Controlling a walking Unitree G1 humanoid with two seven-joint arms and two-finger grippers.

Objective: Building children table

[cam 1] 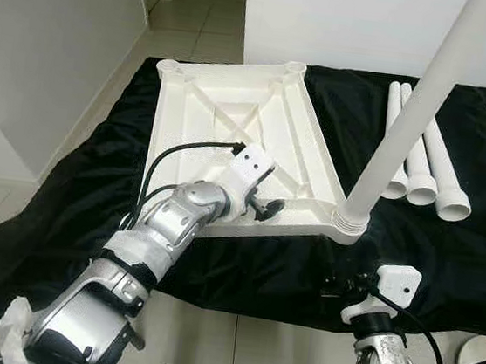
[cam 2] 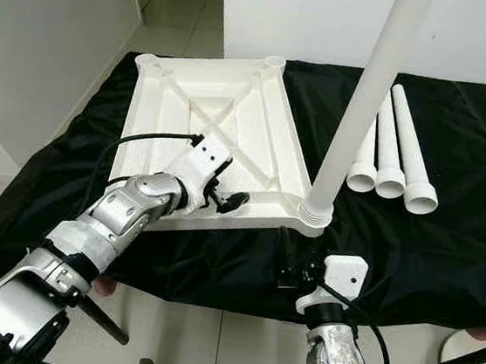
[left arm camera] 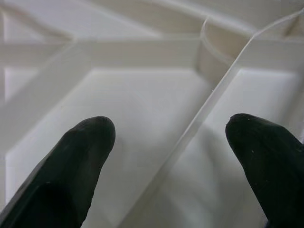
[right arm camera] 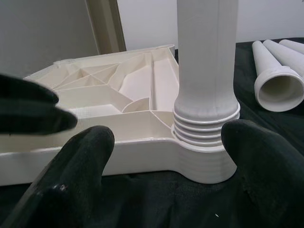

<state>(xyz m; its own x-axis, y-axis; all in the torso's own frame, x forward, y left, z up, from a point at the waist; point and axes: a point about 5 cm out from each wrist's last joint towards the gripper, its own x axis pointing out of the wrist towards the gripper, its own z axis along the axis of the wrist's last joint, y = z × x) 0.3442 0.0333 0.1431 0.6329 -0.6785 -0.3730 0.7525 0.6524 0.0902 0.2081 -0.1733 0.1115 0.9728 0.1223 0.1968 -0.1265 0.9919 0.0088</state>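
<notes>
While one leg stands in its socket, three more wait on the cloth.
From the head, the upturned tabletop (cam 1: 238, 146) lies on the black cloth (cam 1: 64, 214), an upright leg (cam 1: 403, 121) seated in its corner at five o'clock, and three spare legs (cam 1: 424, 172) lie at two o'clock; the left gripper (cam 1: 266, 207) hovers open just inside the near rim at six o'clock, the right gripper (cam 2: 291, 262) hovers just below the socket. In the left wrist view, the fingers (left arm camera: 71, 171) are spread apart over a rib. In the right wrist view, the fingers (right arm camera: 71, 180) are apart, flanking the threaded collar (right arm camera: 206, 121). Best to hold the top steady while closing squarely on the leg and checking it sits fully home.
</notes>
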